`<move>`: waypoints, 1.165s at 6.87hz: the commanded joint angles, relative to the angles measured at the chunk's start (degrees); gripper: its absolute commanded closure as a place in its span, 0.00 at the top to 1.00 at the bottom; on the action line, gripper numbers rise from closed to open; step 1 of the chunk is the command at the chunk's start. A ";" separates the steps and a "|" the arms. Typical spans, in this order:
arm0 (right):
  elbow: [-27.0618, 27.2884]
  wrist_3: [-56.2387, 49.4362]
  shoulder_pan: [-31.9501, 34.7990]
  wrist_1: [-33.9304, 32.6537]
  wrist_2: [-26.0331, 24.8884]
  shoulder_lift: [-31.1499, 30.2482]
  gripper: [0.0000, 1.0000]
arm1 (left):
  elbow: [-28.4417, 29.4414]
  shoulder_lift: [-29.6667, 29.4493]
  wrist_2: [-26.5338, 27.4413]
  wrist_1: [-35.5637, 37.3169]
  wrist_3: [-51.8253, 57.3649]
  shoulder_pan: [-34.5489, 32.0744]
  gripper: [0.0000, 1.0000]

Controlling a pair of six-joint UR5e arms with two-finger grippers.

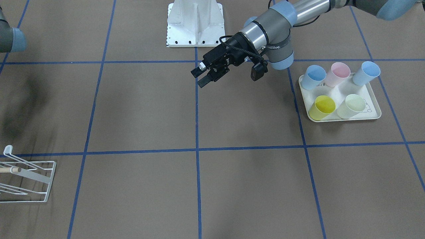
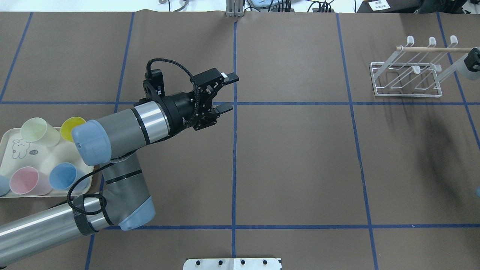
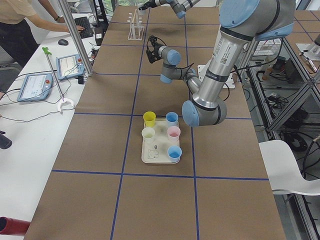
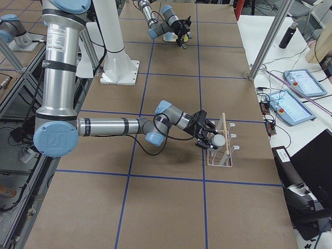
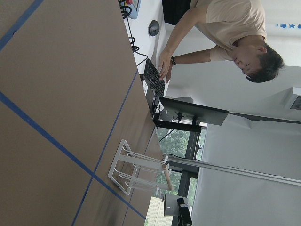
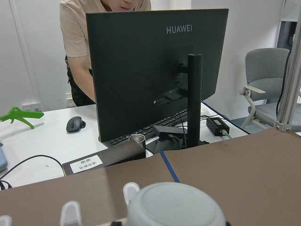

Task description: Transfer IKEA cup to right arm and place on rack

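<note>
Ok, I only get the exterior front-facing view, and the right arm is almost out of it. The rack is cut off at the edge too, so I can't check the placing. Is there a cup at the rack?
Observer: Yes. In the exterior right view the right pincer holds a pale cup against the rack.
Operator: Is it on a prong?
Observer: I can't tell. The right wrist view shows the cup's closed end low in the frame, with white prong tips beside it.
Operator: Any other cups on the rack?
Observer: None. The overhead view shows the whole rack, and its other prongs are bare.
</note>
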 commanded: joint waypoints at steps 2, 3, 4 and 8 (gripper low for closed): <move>-1.22 0.00 -0.13 0.40 0.21 0.43 0.67 | -0.40 0.32 -0.09 -0.04 0.02 -0.09 1.00; -1.31 0.87 -0.39 0.40 0.04 0.43 1.00 | -0.49 0.32 -0.09 0.05 0.02 -0.09 1.00; -2.01 0.97 -0.48 0.49 0.04 0.69 1.00 | -0.75 0.24 -0.09 0.14 0.02 -0.44 1.00; 2.98 1.06 -0.92 0.49 4.93 1.66 1.00 | -1.45 3.48 -6.14 3.02 17.33 -9.55 1.00</move>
